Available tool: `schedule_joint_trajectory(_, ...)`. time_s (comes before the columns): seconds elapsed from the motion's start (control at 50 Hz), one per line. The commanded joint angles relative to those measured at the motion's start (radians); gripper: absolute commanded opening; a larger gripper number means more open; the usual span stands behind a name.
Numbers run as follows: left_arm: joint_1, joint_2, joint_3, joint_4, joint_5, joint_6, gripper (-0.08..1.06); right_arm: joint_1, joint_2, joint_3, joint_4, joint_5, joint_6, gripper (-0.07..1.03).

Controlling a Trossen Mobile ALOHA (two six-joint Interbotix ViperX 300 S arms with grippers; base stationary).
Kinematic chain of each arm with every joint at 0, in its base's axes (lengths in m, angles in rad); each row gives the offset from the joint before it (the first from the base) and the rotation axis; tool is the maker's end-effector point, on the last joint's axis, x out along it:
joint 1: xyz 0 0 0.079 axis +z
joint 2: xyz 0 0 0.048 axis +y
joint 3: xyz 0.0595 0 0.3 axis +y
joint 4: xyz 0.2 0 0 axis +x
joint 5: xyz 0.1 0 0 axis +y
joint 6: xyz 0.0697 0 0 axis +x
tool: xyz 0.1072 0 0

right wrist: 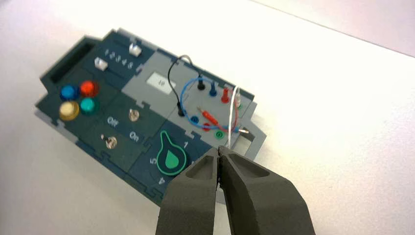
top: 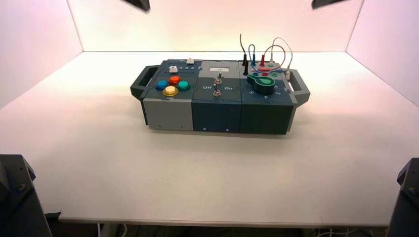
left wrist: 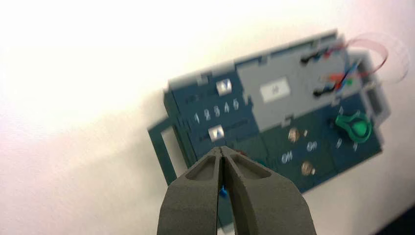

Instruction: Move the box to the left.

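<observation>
the box (top: 217, 98) is sitting on the far half of the white table (top: 207, 177), around the middle, its side handles pointing left and right. the left gripper (left wrist: 221, 149) is hovering above the box's left end, claw pressed together, while the right gripper (right wrist: 219, 149), also pressed together, is hanging over the right end, near the green dial (right wrist: 171, 157).

Wide teal-and-grey rectangular panel box (top: 216, 116) on a pale flat worktop (top: 207, 182), 1 dark and 1 grey side handle, 4 round coloured buttons (top: 172, 86) near its left end, 2 metal toggle switches mid-panel, round green-and-black knob (top: 262, 84) and looped thin wires (top: 275, 46) at right.
</observation>
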Motion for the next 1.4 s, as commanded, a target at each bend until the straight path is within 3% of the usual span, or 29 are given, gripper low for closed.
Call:
schedule_joint_trajectory(0.02, 0.006, -0.083, -0.002, -0.012, -0.025, -0.038, -0.03, -0.006, -0.043, -0.023, 0.008, 0.003, 0.034, -0.02)
schedule_joint_trajectory(0.1, 0.006, -0.095, -0.006, -0.008, -0.009, -0.035, -0.03, -0.012, -0.057, -0.031, 0.006, 0.009, 0.051, -0.02)
schedule_joint_trajectory(0.24, 0.011, -0.081, -0.023, -0.006, 0.092, -0.018, -0.03, -0.055, -0.058, -0.052, 0.006, 0.067, 0.084, -0.02)
schedule_joint_trajectory(0.48, 0.011, -0.066, -0.025, 0.009, 0.178, -0.032, -0.02, -0.178, -0.044, -0.100, -0.012, 0.253, 0.195, -0.02)
schedule_joint_trajectory(0.54, 0.011, -0.066, -0.025, 0.012, 0.186, -0.032, -0.02, -0.184, -0.043, -0.106, -0.018, 0.270, 0.204, -0.02)
schedule_joint_trajectory(0.62, 0.011, -0.052, -0.020, 0.037, 0.206, -0.032, -0.02, -0.202, 0.009, -0.155, -0.094, 0.374, 0.236, -0.02)
schedule_joint_trajectory(0.68, 0.008, -0.043, -0.017, 0.048, 0.216, -0.041, -0.02, -0.202, 0.044, -0.175, -0.138, 0.410, 0.264, -0.02)
schedule_joint_trajectory(0.74, 0.005, -0.035, -0.014, 0.069, 0.227, -0.064, -0.02, -0.202, 0.077, -0.190, -0.184, 0.433, 0.295, -0.02)
schedule_joint_trajectory(0.8, -0.005, -0.031, -0.011, 0.114, 0.230, -0.101, -0.02, -0.202, 0.100, -0.198, -0.235, 0.439, 0.324, -0.02)
schedule_joint_trajectory(0.88, -0.023, -0.026, -0.011, 0.218, 0.229, -0.181, -0.02, -0.201, 0.107, -0.201, -0.299, 0.423, 0.373, -0.02)
schedule_joint_trajectory(0.92, -0.037, -0.026, -0.014, 0.290, 0.229, -0.239, -0.02, -0.201, 0.107, -0.201, -0.334, 0.414, 0.402, -0.02)
schedule_joint_trajectory(1.0, -0.066, -0.025, -0.017, 0.379, 0.230, -0.328, -0.02, -0.201, 0.110, -0.201, -0.371, 0.413, 0.433, -0.02)
schedule_joint_trajectory(1.06, -0.081, -0.021, -0.020, 0.394, 0.230, -0.356, -0.02, -0.201, 0.117, -0.201, -0.373, 0.410, 0.434, -0.02)
schedule_joint_trajectory(1.24, -0.117, 0.035, -0.021, 0.362, 0.218, -0.393, 0.02, -0.202, 0.166, -0.193, -0.367, 0.383, 0.440, -0.02)
schedule_joint_trajectory(1.26, -0.118, 0.040, -0.021, 0.362, 0.218, -0.394, 0.04, -0.202, 0.169, -0.193, -0.367, 0.382, 0.440, -0.02)
schedule_joint_trajectory(1.3, -0.124, 0.066, -0.020, 0.360, 0.215, -0.408, 0.19, -0.202, 0.181, -0.192, -0.365, 0.377, 0.440, -0.01)
schedule_joint_trajectory(1.4, -0.127, 0.097, -0.015, 0.360, 0.213, -0.416, 0.31, -0.201, 0.190, -0.184, -0.365, 0.359, 0.440, 0.04)
